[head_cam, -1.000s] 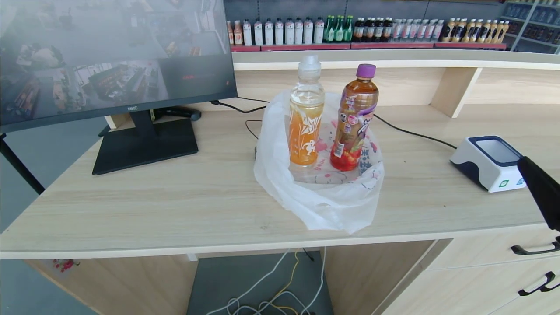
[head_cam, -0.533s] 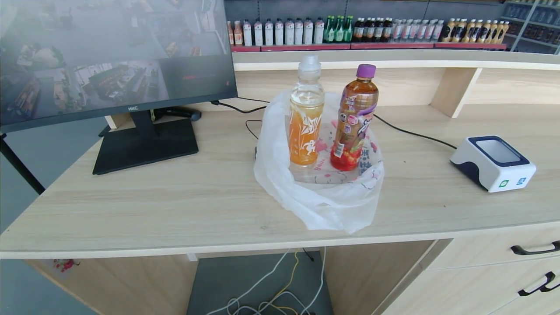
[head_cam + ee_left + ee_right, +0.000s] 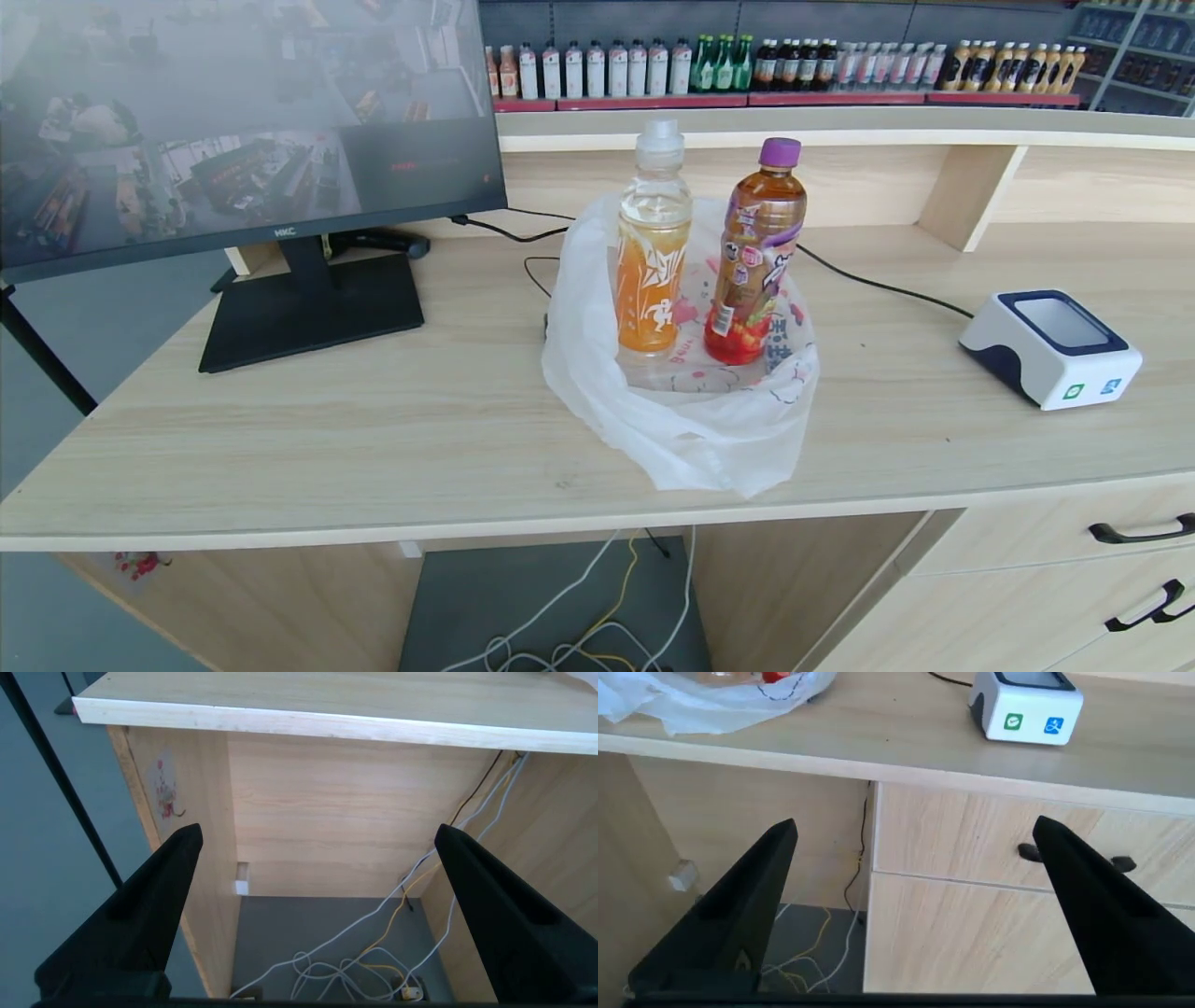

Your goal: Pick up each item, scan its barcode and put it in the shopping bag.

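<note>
Two bottles stand upright inside the white shopping bag (image 3: 691,420) at the counter's middle: an orange drink with a clear cap (image 3: 652,243) on the left and a brown tea bottle with a purple cap (image 3: 754,257) beside it on the right. The white and navy barcode scanner (image 3: 1050,347) sits on the counter to the right, also seen as the scanner (image 3: 1025,707) from the right wrist. My left gripper (image 3: 318,905) hangs open below the counter edge, facing the open space under the desk. My right gripper (image 3: 915,905) is open too, low in front of the drawers, with nothing between its fingers.
A monitor (image 3: 233,121) on a black stand occupies the counter's left. A black cable (image 3: 868,283) runs from behind the bag to the scanner. Drawers with black handles (image 3: 1144,535) lie under the right side. Loose wires (image 3: 579,625) lie on the floor below.
The right arm, whose dark tip stood near the scanner at the head view's right edge a second ago, has dropped out of that view. Bottles and bag have not moved.
</note>
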You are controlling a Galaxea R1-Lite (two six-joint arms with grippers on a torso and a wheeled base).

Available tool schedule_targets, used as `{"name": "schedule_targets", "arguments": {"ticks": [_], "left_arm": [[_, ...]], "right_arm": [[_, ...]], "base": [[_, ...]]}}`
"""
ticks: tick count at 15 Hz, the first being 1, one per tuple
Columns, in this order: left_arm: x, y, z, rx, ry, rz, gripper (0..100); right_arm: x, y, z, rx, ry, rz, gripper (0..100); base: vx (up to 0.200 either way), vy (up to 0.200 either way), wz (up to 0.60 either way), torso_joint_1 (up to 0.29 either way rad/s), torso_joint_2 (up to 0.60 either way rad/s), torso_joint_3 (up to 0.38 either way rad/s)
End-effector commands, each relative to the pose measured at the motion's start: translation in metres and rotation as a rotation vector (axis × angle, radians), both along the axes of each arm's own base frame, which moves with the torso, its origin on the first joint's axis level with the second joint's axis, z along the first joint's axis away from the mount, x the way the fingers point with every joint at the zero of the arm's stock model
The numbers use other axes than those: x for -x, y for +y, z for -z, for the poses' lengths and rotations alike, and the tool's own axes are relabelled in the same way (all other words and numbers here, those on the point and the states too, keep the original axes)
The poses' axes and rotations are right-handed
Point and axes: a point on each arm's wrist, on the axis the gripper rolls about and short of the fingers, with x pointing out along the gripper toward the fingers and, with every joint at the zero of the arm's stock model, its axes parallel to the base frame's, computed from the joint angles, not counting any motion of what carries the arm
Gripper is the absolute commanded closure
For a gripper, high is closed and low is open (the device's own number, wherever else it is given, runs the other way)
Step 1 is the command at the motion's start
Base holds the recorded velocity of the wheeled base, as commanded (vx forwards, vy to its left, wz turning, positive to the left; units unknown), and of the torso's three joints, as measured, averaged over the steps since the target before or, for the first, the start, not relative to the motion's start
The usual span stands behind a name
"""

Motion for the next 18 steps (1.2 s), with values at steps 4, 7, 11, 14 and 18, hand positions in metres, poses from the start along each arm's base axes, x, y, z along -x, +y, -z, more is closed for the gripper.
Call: {"name": "schedule_targets", "arguments": {"ticks": [4, 7, 11, 14, 18], "left_arm": [[0.0, 0.0, 0.0, 0.0, 0.0, 0.0, 0], [0.0, 0.0, 0.0, 0.002, 0.0, 0.0, 0], [0.0, 0.0, 0.0, 0.002, 0.0, 0.0, 0], [0.0, 0.0, 0.0, 0.0, 0.0, 0.0, 0], [0.0, 0.0, 0.0, 0.002, 0.0, -0.002, 0]], "right_arm": [[0.001, 0.0, 0.019, -0.013, 0.149, -0.005, 0], [0.0, 0.001, 0.019, -0.031, 0.19, 0.024, 0], [-0.001, 0.004, 0.018, -0.055, 0.213, 0.288, 0], [0.003, 0.007, 0.024, -0.095, 0.198, 0.221, 0], [0.003, 0.007, 0.024, -0.131, 0.197, 0.222, 0]], "base": [[0.0, 0.0, 0.0, 0.0, 0.0, 0.0], [0.0, 0.0, 0.0, 0.0, 0.0, 0.0], [0.0, 0.0, 0.0, 0.0, 0.0, 0.0], [0.0, 0.0, 0.0, 0.0, 0.0, 0.0], [0.0, 0.0, 0.0, 0.0, 0.0, 0.0]]}}
